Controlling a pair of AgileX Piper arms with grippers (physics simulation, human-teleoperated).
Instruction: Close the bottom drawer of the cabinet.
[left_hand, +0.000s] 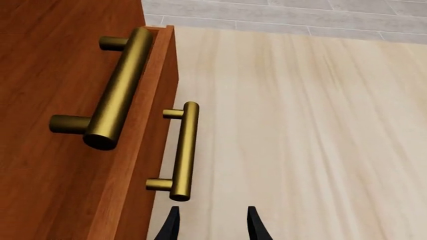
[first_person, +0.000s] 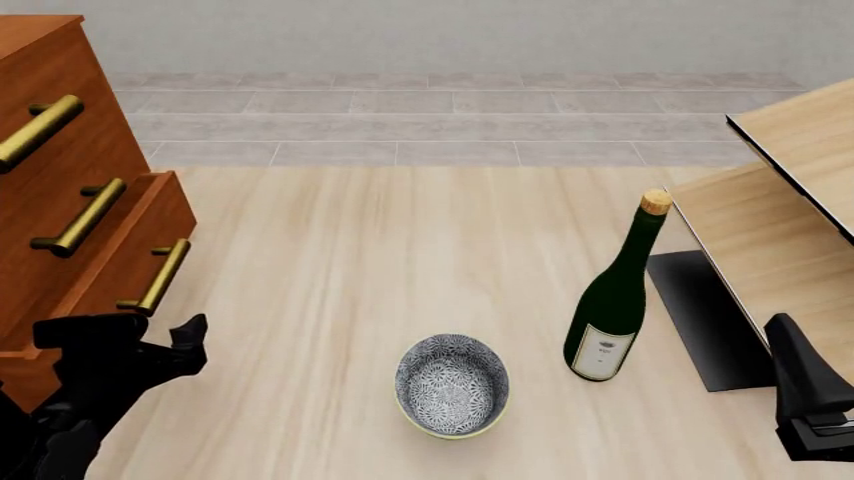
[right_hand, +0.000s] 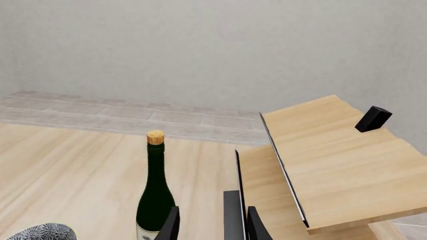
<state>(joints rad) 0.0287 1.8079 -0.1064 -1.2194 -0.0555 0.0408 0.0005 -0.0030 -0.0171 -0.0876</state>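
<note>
- The cabinet stands at about 10 o'clock on the counter; its bottom drawer juts out.
- Drawer judged rigid wood, sliding on runners; likely moderate resistance. The brass handle looks slippery; a flat push on the front panel beside it is advised.
- Left claw sits just beside the handle, fingers apart, empty.
- Right claw, at 4 o'clock, fingers apart, holds nothing.

left arm: black, low in the front view's left corner, reaching forward
left tool: black fingers parted, nothing between them
right arm: black, tucked at the right edge
right tool: fingers apart too, holding nothing
</note>
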